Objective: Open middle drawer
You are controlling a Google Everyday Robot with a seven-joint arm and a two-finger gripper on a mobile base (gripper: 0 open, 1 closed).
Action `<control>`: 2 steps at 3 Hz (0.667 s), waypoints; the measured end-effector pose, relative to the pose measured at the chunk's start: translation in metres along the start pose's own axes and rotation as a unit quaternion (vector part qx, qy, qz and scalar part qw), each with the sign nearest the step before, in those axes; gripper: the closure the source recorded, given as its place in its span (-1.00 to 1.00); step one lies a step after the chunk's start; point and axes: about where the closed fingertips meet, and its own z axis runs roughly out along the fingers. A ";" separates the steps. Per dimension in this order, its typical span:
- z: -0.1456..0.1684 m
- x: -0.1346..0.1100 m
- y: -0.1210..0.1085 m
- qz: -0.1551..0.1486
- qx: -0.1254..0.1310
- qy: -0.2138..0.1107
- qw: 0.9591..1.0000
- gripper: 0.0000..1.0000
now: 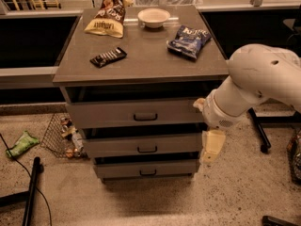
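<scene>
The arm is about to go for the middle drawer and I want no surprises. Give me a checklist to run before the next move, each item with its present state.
1. Middle drawer looks closed, ready to pull: ok.
2. Its handle is in plain view with nothing in front: ok.
3. Gripper at the handle: not ok; it hangs by the drawer's right end, well away from the centre handle.
4. Gripper level with the middle drawer, not the top drawer or bottom drawer: ok, roughly.
5. Gripper's depth relative to the drawer front: cannot tell.
6. Floor in front free for the drawer to slide out: ok.
</scene>
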 end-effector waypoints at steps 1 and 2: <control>0.059 0.025 0.009 0.011 -0.036 0.008 0.999 -1.00; 0.136 0.055 0.020 0.023 -0.088 -0.003 0.996 -1.00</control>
